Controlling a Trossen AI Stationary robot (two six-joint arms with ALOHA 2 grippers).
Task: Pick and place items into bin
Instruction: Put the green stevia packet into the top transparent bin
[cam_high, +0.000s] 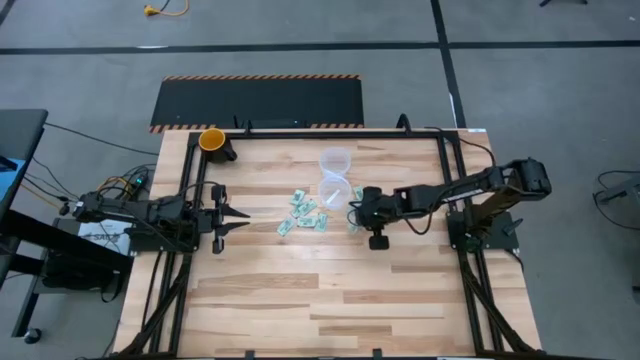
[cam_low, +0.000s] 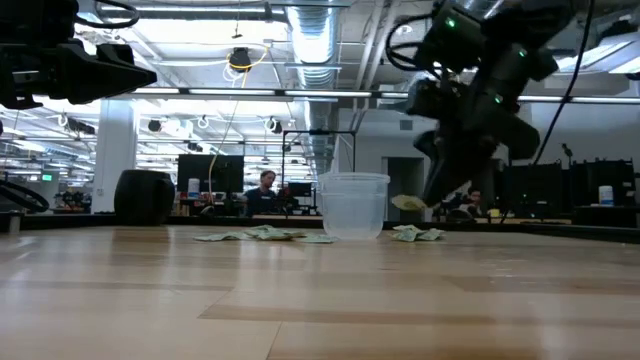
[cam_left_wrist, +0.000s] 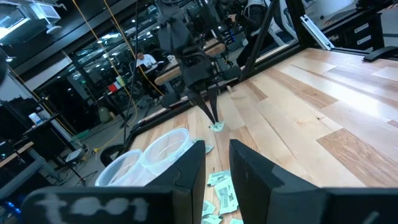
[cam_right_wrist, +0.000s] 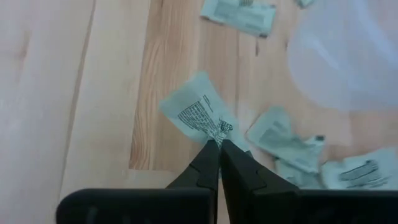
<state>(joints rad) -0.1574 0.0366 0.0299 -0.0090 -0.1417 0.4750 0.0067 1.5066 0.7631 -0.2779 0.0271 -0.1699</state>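
Note:
Several small green-and-white packets (cam_high: 303, 212) lie flat in a loose scatter at mid-table, with a few more (cam_high: 355, 222) under my right arm. My right gripper (cam_high: 352, 207) hovers over that second group, shut on one packet (cam_right_wrist: 196, 112). Two clear plastic cups (cam_high: 336, 160) stand just beyond the scatter, toward the far edge. My left gripper (cam_high: 240, 215) waits open, left of the packets and apart from them; its two fingers (cam_left_wrist: 255, 180) frame the left wrist view. My right gripper pinches one packet by a corner (cam_right_wrist: 219, 129) between its two fingertips, coming from above at a slant. The packet sticks out past the fingertips and is lifted clear of the table (cam_low: 408, 203), above the packets still lying there (cam_right_wrist: 286, 140).
A black mug with an orange inside stands at the table's far left corner. The nearer clear cup (cam_low: 352, 205) stands close beside my right gripper. Black frame rails (cam_high: 455, 190) run along the table's left and right sides. Bare wood (cam_high: 330, 290) fills the near half.

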